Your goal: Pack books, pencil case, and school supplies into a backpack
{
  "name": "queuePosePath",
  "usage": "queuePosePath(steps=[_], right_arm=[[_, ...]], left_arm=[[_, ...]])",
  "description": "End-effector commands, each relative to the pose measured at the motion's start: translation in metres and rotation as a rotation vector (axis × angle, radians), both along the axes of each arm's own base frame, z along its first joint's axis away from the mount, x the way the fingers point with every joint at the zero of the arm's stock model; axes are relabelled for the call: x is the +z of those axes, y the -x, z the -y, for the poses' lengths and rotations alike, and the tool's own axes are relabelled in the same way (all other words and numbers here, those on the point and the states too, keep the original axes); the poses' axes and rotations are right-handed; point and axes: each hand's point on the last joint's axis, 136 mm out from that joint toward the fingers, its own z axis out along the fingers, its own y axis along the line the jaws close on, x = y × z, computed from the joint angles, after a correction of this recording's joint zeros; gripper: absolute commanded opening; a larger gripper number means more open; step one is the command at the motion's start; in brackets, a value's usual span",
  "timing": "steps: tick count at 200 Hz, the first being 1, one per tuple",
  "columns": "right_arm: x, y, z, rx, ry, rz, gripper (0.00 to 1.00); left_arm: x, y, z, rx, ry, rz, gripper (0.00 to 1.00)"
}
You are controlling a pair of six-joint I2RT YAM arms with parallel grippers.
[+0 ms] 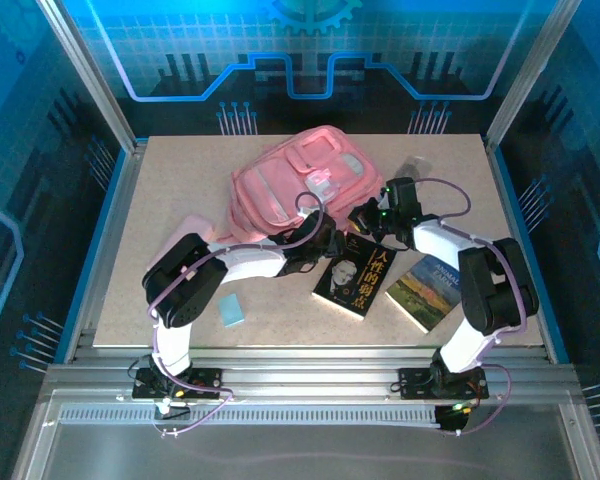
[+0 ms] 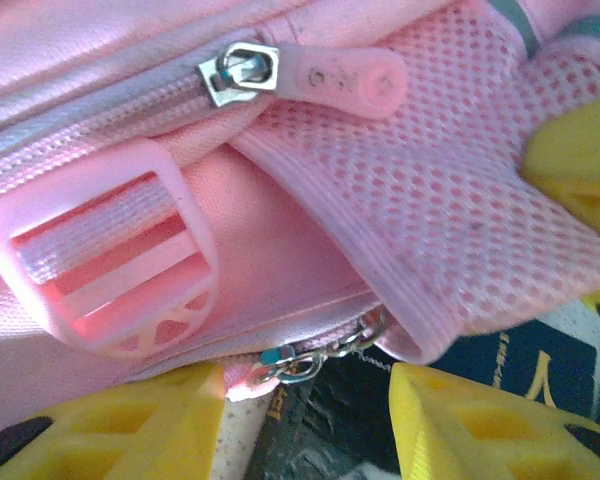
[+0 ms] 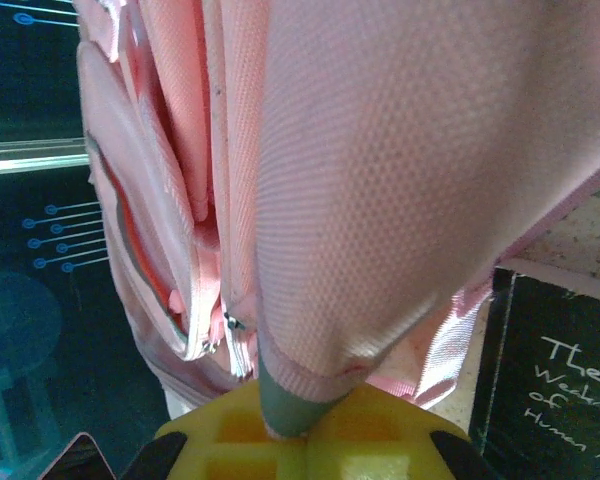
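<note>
The pink backpack (image 1: 298,180) lies at the back middle of the table. My right gripper (image 1: 366,215) is shut on the backpack's grey-edged mesh flap (image 3: 400,180) and holds that edge up. My left gripper (image 2: 305,378) stands open at the backpack's lower rim (image 2: 280,250), with a metal zip pull (image 2: 300,362) hanging between the fingertips, ungripped. The black book (image 1: 355,275) lies just under both grippers and also shows as the black book (image 2: 330,425) between the left fingers. The landscape book (image 1: 425,290) lies to its right. A pale blue rectangle (image 1: 231,310) lies front left. The pencil case (image 1: 187,231) peeks out behind the left arm.
Metal frame rails border the table's near edge (image 1: 300,365). The left arm (image 1: 240,262) stretches across the table's middle towards the backpack. A pink strap buckle (image 2: 100,270) and a second zip slider (image 2: 242,72) sit on the backpack near the left gripper.
</note>
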Motion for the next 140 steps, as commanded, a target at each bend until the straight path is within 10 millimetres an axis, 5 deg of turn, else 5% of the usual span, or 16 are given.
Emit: queuePosePath(steps=[1,57,116,140], right_arm=[[0.038,0.008,-0.016,0.044,-0.106,0.074,0.0],[0.041,0.014,-0.019,0.048,-0.132,0.076,0.0],[0.038,0.007,-0.01,0.046,-0.115,0.076,0.0],[0.041,0.0,-0.006,0.057,-0.11,0.082,0.0]], left_arm=[[-0.015,-0.02,-0.043,0.168,-0.169,0.049,0.48],[-0.016,-0.032,-0.052,0.175,-0.283,0.101,0.4],[-0.015,-0.019,-0.051,0.04,-0.246,0.095,0.38],[-0.01,-0.006,-0.042,-0.083,-0.173,0.051,0.53]])
